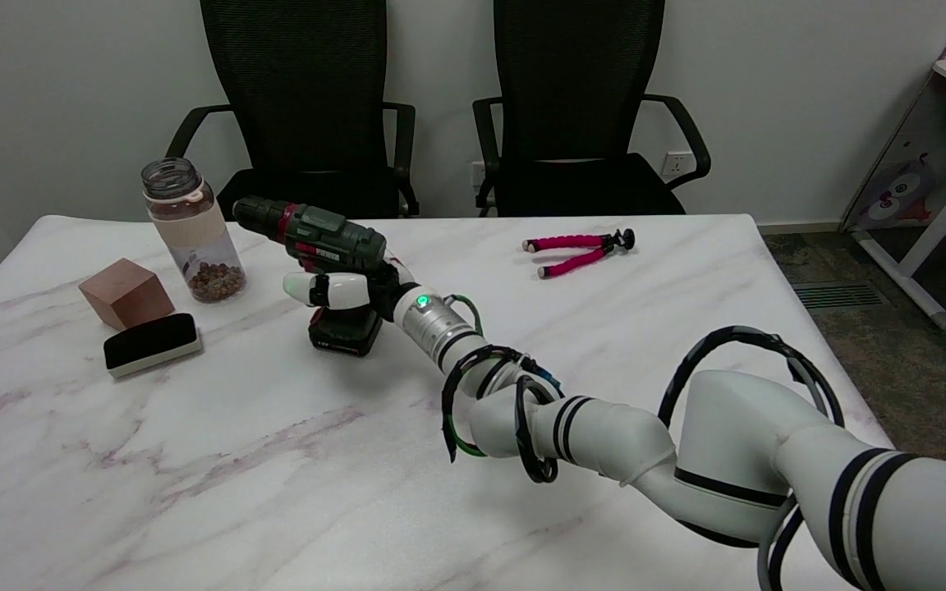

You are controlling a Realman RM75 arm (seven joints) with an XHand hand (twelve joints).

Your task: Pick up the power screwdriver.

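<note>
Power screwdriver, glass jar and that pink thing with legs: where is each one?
power screwdriver [329, 234], head view: on its dark green body.
glass jar [194, 234], head view: on its beige band.
pink tripod [576, 250], head view: between its upper and lower pink legs, near the joint.

One power screwdriver [321, 246], one jar [192, 231], one wooden block [126, 293], one eraser [151, 344], one pink tripod [576, 251], and two office chairs [309, 107] at twelve o'clock.

the hand [350, 289] hides the power screwdriver's [317, 234] grip; unclear whether its base is lifted.
</note>
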